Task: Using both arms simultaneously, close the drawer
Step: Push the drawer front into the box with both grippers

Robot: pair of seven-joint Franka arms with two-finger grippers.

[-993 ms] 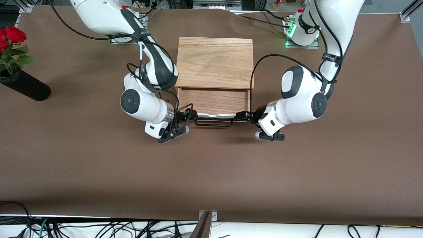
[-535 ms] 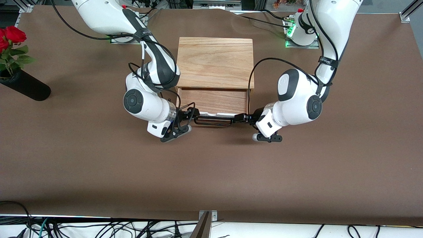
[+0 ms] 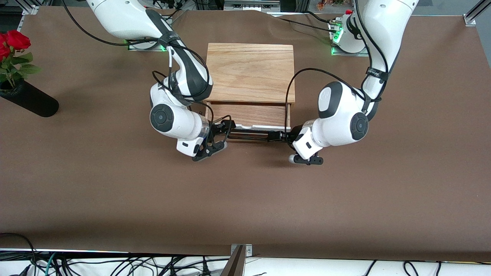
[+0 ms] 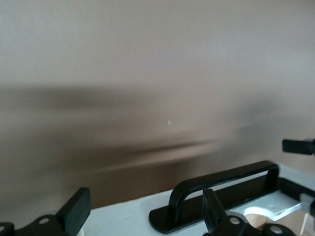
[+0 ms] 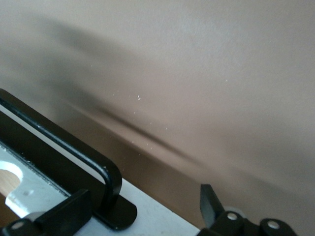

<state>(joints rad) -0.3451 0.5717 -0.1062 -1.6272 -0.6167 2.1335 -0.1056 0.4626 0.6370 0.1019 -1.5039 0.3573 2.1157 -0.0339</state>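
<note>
The drawer (image 3: pixel 247 114) stands partly out of the oak box (image 3: pixel 251 73), with its white front panel (image 3: pixel 264 127) and black bar handle (image 3: pixel 249 135) facing the front camera. My right gripper (image 3: pixel 227 125) is at the handle's end toward the right arm and is open. In the right wrist view its fingers (image 5: pixel 64 214) straddle the handle's foot (image 5: pixel 110 196) against the panel (image 5: pixel 157 219). My left gripper (image 3: pixel 277 135) is at the handle's other end, also open. In the left wrist view its fingers (image 4: pixel 74 211) straddle the panel (image 4: pixel 123 219) and the handle (image 4: pixel 221 179).
A black vase (image 3: pixel 30 100) with red roses (image 3: pixel 13 40) is at the right arm's end of the table. Bare brown table lies between the drawer and the front edge, where cables (image 3: pixel 115 264) hang.
The drawer has slid farther into the box. The right gripper has moved with its front panel toward the box, and both arms' elbows have drawn in.
</note>
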